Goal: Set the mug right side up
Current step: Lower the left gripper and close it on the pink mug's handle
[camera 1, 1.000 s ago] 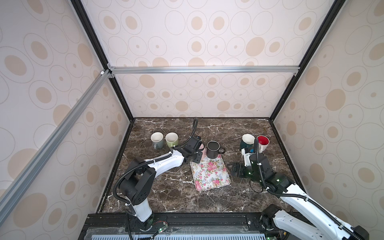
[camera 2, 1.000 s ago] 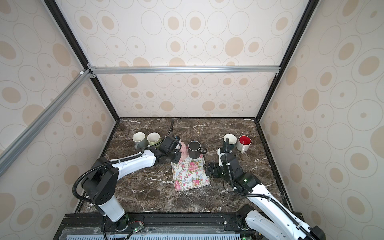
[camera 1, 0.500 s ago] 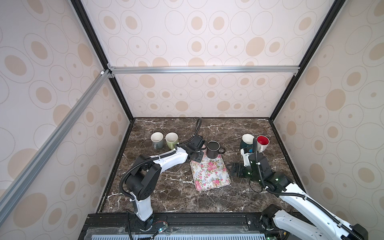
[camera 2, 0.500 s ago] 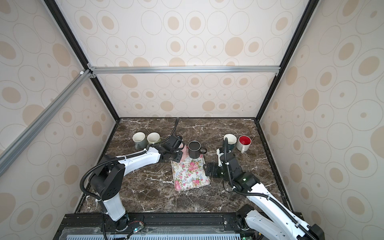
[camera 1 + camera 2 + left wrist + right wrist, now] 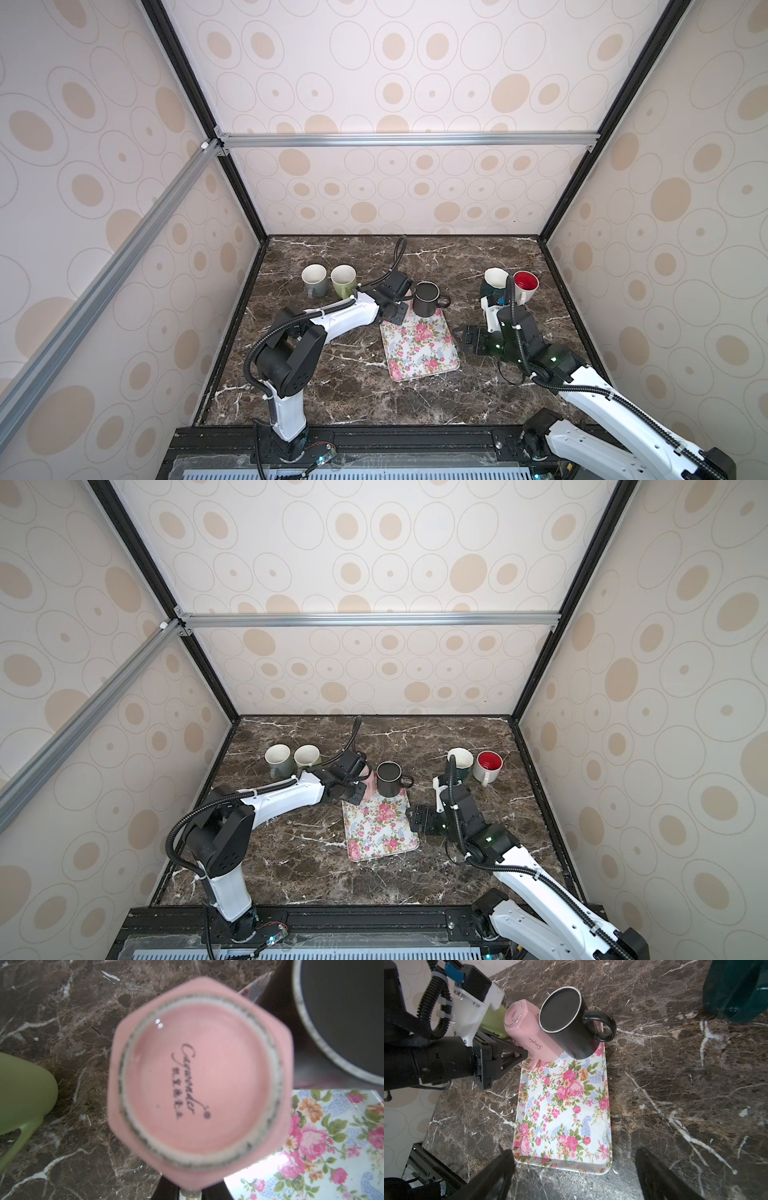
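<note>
Pale walls printed with beige circles close in on three sides of a dark brown, white-veined marble desk (image 5: 345,386). A flowered tray (image 5: 419,349) lies near its middle. At the tray's far end a black mug (image 5: 424,297) stands upright, handle pointing right. Pressed against its left side is the pink mug (image 5: 527,1028), the one to be turned. It is upside down, its base with a printed maker's mark facing up and filling the left wrist view (image 5: 197,1084). It sits at the tray's far left corner, though I cannot tell whether its rim rests on the tray or on the desk beside it. The left claw (image 5: 522,1054) reaches in low from the left, its fingers (image 5: 512,1051) drawn narrow at the pink mug's handle, and it seems to be pinching it. In both top views only a sliver of pink shows past that claw (image 5: 397,309). The right claw (image 5: 467,340) hangs just off the tray's right edge with its jaws spread wide and nothing between them. Far left on the desk stand a grey-green mug (image 5: 313,280) and a light green mug (image 5: 343,280), side by side. Far right stand a teal mug (image 5: 494,280) and a white mug with a red inside (image 5: 525,284), both partly hidden by the right arm's cable.
</note>
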Controlling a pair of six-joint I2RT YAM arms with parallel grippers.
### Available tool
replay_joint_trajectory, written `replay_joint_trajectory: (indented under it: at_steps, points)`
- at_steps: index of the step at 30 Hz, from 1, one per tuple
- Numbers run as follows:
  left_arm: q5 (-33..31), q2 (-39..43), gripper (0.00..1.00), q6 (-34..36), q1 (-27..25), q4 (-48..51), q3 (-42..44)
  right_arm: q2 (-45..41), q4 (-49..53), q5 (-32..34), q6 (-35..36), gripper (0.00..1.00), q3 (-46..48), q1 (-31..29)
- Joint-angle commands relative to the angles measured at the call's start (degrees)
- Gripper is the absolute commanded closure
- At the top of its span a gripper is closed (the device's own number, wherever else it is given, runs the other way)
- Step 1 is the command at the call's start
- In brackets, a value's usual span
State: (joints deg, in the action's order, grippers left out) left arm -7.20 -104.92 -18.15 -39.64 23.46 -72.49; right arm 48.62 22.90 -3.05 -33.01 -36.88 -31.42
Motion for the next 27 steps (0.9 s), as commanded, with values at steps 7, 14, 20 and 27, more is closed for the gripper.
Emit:
replay_joint_trajectory:
  at_steps: [7, 14, 20, 27]
  points:
    - [-1.86, 0.23, 0.94, 0.91, -0.11, 0.86, -1.75, 1.09, -0.72, 0.10, 0.23, 0.06, 0.85, 0.09]
    - [-0.80, 0.54, 1.00, 1.19, -0.09, -0.26, -0.15, 2.89, -0.58, -0.03, -1.34, 0.07, 1.39, 0.09]
    - [-0.54, 1.67, 1.00, 0.64, -0.10, -0.76, 0.82, 2.93, -1.96, -0.55, -1.67, 0.07, 2.56, 0.12]
    - [1.70, 4.48, 1.00, -0.21, -0.16, -2.34, 2.79, 4.59, -2.40, -0.99, -1.66, 0.07, 1.99, 0.13]
